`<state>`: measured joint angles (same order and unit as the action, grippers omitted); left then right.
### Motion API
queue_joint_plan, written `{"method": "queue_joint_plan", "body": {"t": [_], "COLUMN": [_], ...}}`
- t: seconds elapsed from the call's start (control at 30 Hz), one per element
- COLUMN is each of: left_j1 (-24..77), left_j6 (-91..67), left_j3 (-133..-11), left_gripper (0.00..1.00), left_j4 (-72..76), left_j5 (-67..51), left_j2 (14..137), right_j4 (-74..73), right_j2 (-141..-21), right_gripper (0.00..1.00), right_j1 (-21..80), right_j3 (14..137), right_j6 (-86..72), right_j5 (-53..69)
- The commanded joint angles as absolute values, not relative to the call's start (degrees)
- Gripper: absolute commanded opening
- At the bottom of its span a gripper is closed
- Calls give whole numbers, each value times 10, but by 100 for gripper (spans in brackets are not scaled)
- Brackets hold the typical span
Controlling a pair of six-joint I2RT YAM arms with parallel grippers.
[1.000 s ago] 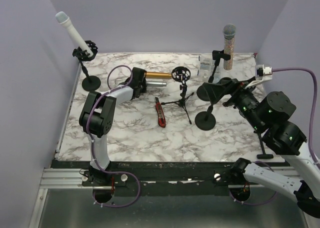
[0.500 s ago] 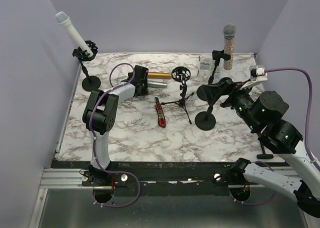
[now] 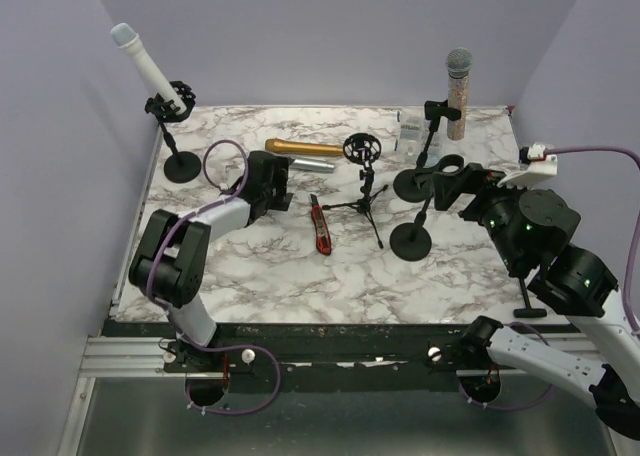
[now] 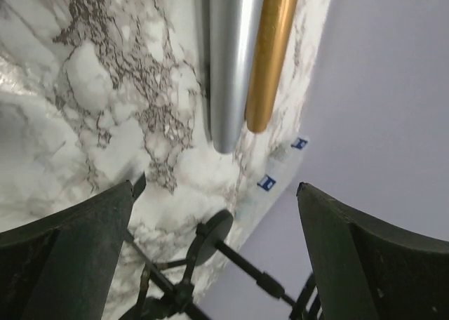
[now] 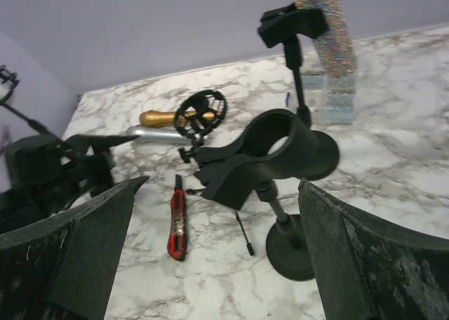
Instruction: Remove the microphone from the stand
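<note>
My left pincer (image 4: pixel 217 190) is spread wide and empty, low over the table (image 3: pixel 300 266), with the silver mic (image 4: pixel 231 60) and the gold mic (image 4: pixel 270 53) lying side by side just beyond its tips. My right pincer (image 5: pixel 221 183) is also spread wide and empty, facing the bare clip of the near stand (image 5: pixel 259 158). The white mic (image 3: pixel 140 61) sits tilted in the corner stand (image 3: pixel 178 151) at far left.

Marble table (image 3: pixel 300 276) with gold microphone (image 3: pixel 290 147), silver microphone (image 3: pixel 318 163), red knife (image 3: pixel 320 226), tripod stand (image 3: pixel 365 188)
</note>
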<state>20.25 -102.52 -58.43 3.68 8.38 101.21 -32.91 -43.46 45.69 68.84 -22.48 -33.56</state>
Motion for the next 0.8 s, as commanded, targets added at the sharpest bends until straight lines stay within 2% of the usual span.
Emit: {"method": "queue_joint_plan", "body": {"t": [0.0,0.1,0.37,0.57,0.77], "left_j1": [200,207,238,245,292], "left_j6": [-954,-879,-699,-758,-660], "left_j3": [-465,-417,-357,-262,-290], "left_gripper": [98,98,96,96,96], "left_j4": [179,204,230,391,290], "left_j5": [16,-23,-151,-250,-257], "left_j2": [906,846,731,674,579], "right_j4": [-397,-427,-417,-337,-358], "right_j2": [-446,-473,-544,-525,-542], "right_gripper": [100,100,100,100,100], "right_j1": [460,460,459,436,356], "right_j3": [708,728,741,702,709], "right_j6": [-260,-276,-307,-327,-343], "right_j5": [-474,-493,-441,-400,-353]}}
